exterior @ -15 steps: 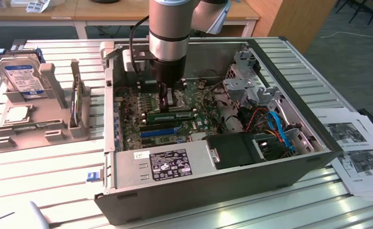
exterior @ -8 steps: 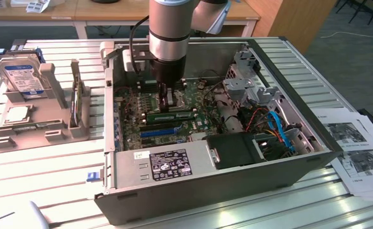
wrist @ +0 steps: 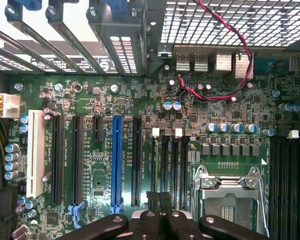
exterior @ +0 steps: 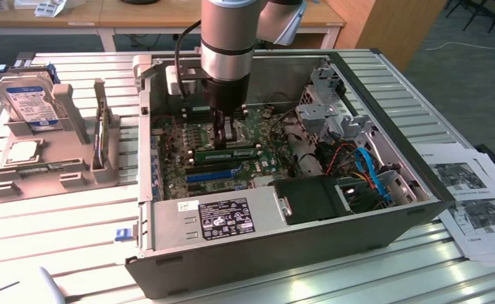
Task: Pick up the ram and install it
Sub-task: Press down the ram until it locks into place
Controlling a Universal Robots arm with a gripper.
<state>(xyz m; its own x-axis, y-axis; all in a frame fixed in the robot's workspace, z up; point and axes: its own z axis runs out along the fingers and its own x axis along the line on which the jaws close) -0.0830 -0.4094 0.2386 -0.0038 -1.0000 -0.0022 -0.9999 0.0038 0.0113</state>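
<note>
The shut fingers (exterior: 222,140) press down on the ram (exterior: 227,152) in the motherboard (exterior: 230,166), so push straight and gently.

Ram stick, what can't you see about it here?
Exterior view: the end effector leaves the ram's near side in view, but whether it is seated cannot be told.
Wrist view: the end effector hides whatever lies under its tips.
Exterior view: the hard drive label is too small to read.
</note>
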